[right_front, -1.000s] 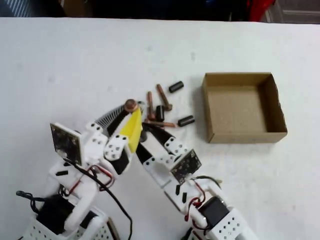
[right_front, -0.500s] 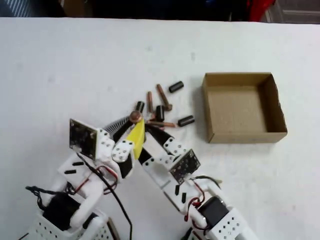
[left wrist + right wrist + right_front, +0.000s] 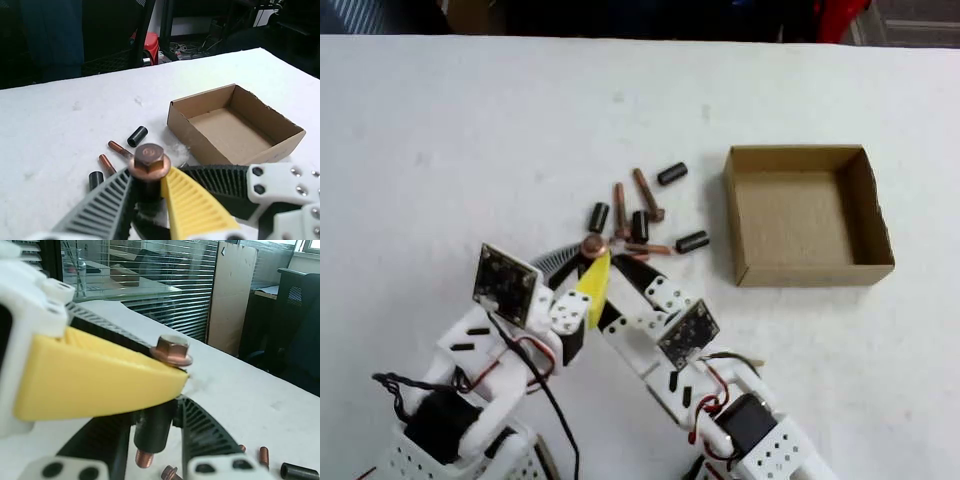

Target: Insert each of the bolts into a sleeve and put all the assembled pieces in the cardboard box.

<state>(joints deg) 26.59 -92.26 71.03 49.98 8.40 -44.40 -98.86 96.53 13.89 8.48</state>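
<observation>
High view, from the left: the left gripper is clamped on a copper bolt just under its hexagonal head, with a grey finger on one side and a yellow one on the other. In the right wrist view the bolt's shank runs down through a black sleeve, and its copper tip pokes out below. The right gripper is closed around that sleeve and holds it above the table. I judge the first insertion done or nearly so. The head is not yet seated on the sleeve, because the yellow finger lies between them.

Just right of the two grippers lies the unassembled stock — three loose bolts and four loose sleeves, as far as I can count. They sit close together, and some are touching.

Farther right, well apart from the pile, the cardboard box stands open with nothing in it. No assembled piece has been delivered yet. By my reckoning that leaves the held pair to drop in and three more bolts to sleeve and carry over.

As for writing, the box walls are plain brown, and I can read no label or print on the parts or on either arm.
</observation>
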